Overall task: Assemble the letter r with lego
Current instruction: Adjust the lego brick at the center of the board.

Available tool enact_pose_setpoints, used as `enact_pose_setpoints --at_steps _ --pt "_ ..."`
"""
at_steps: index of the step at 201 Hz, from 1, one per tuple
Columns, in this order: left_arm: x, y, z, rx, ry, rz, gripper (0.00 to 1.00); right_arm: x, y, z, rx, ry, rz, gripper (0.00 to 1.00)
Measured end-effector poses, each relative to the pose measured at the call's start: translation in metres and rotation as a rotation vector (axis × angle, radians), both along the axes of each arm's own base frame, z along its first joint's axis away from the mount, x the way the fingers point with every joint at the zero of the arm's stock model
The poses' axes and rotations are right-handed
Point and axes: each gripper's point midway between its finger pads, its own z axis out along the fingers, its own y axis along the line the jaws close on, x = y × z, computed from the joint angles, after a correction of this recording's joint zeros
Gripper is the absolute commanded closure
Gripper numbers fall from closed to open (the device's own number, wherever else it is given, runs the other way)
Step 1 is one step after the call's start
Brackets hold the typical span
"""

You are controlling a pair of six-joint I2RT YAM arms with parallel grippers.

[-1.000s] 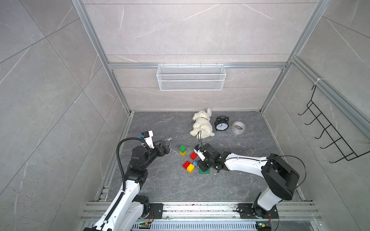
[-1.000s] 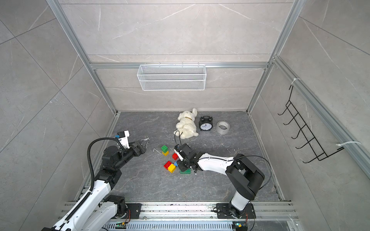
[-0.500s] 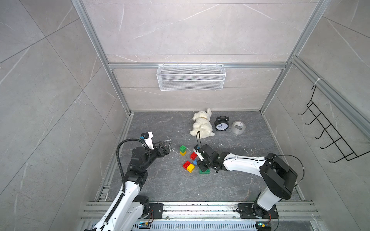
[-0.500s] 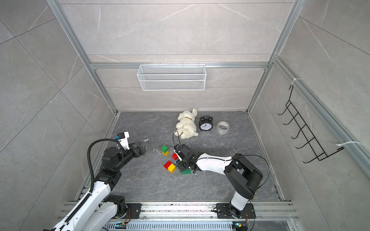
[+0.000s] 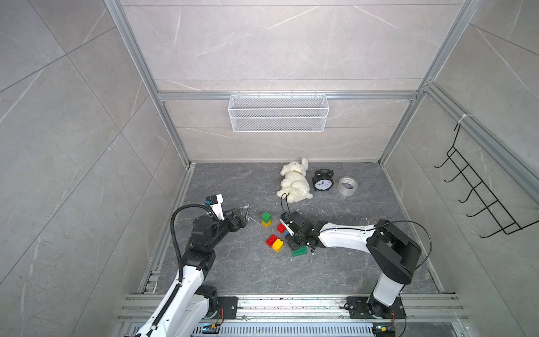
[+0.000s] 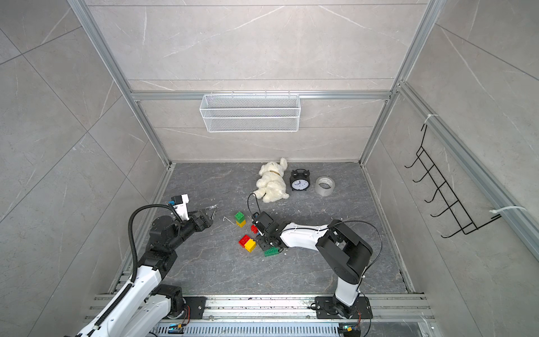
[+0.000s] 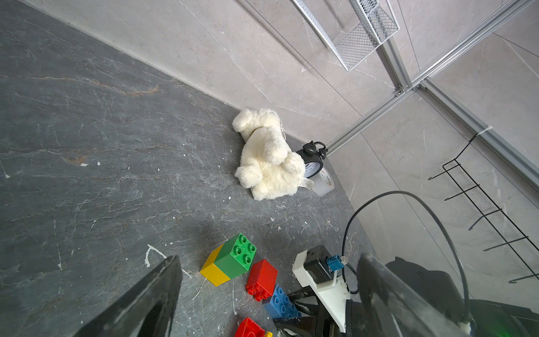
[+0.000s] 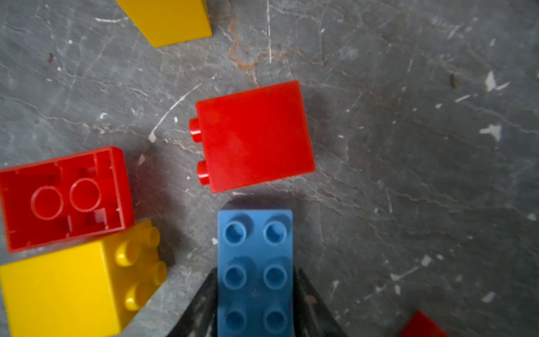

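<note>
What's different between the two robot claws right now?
The left gripper is wide open and empty; the right gripper is partly open around a blue brick. The left gripper is off to one side of the lego; the right gripper is down among it. Both point toward the lego.

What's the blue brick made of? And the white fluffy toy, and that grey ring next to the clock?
The blue brick looks like hard plastic: smooth, a little shiny, with neat moulded round studs. The white toy looks like soft plush with fluffy, shaggy fur, and is probably stuffed. The grey ring is probably a roll of sticky tape, glossy and slightly see-through, but it is too small to be sure.
</note>
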Motion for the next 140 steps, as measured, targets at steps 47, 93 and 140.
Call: enact_pose_setpoints --at_steps 47,93,140 --pt "0.002 0.003 -0.004 0.005 0.008 0.018 0.04 0.005 -0.011 0.0 -0.053 -0.033 -0.016 0.62" --pt "0.003 0.003 -0.006 0.006 0.016 0.018 0.04 0.003 -0.03 0.002 -0.099 -0.05 -0.042 0.63" --pt "0.005 0.002 -0.012 0.01 0.033 0.018 0.04 0.002 -0.041 0.002 -0.116 -0.043 -0.059 0.54"
